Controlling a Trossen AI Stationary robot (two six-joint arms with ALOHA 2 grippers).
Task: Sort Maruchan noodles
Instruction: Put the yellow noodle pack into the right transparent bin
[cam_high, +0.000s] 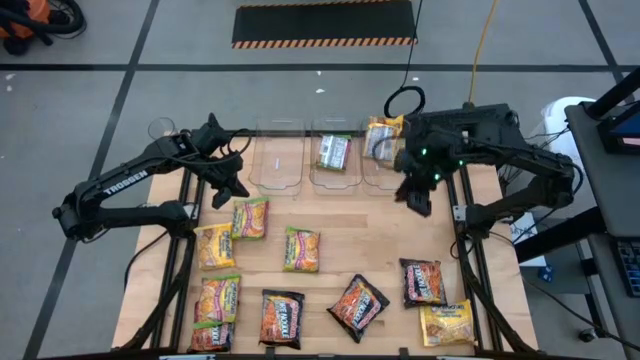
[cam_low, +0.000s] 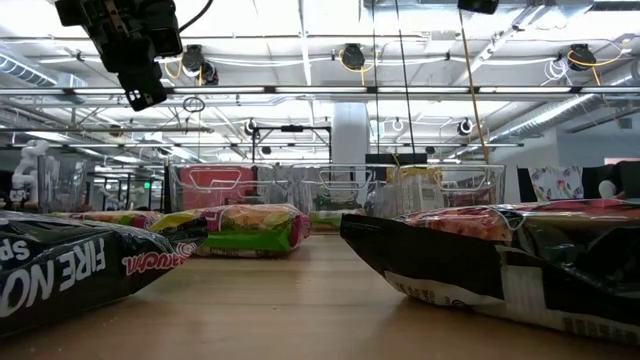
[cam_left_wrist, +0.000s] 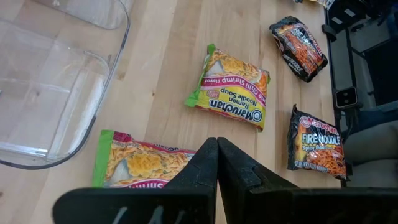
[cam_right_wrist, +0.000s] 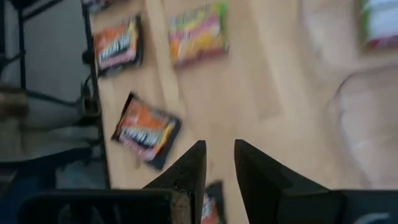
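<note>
Several Maruchan noodle packets lie flat on the wooden table: green-edged ones (cam_high: 250, 217) (cam_high: 301, 250) (cam_left_wrist: 229, 93), two yellow ones (cam_high: 446, 322) and dark ones (cam_high: 358, 305) (cam_high: 422, 282) (cam_right_wrist: 144, 129). One green-edged packet (cam_high: 335, 153) lies in the middle bin and a yellow one (cam_high: 383, 140) in the right bin. My left gripper (cam_high: 233, 185) (cam_left_wrist: 216, 149) is shut and empty, above the table beside the left bin, over a green-edged packet (cam_left_wrist: 140, 165). My right gripper (cam_high: 415, 195) (cam_right_wrist: 219, 155) hovers in front of the right bin, open by a narrow gap, with nothing between its fingers.
Three clear plastic bins stand in a row along the table's far edge: left (cam_high: 275, 165), middle (cam_high: 335, 175) and right (cam_high: 380, 175). The left bin (cam_left_wrist: 43, 99) holds nothing. Black frame rails (cam_high: 470, 260) run along both table sides. Bare wood lies between the bins and the packets.
</note>
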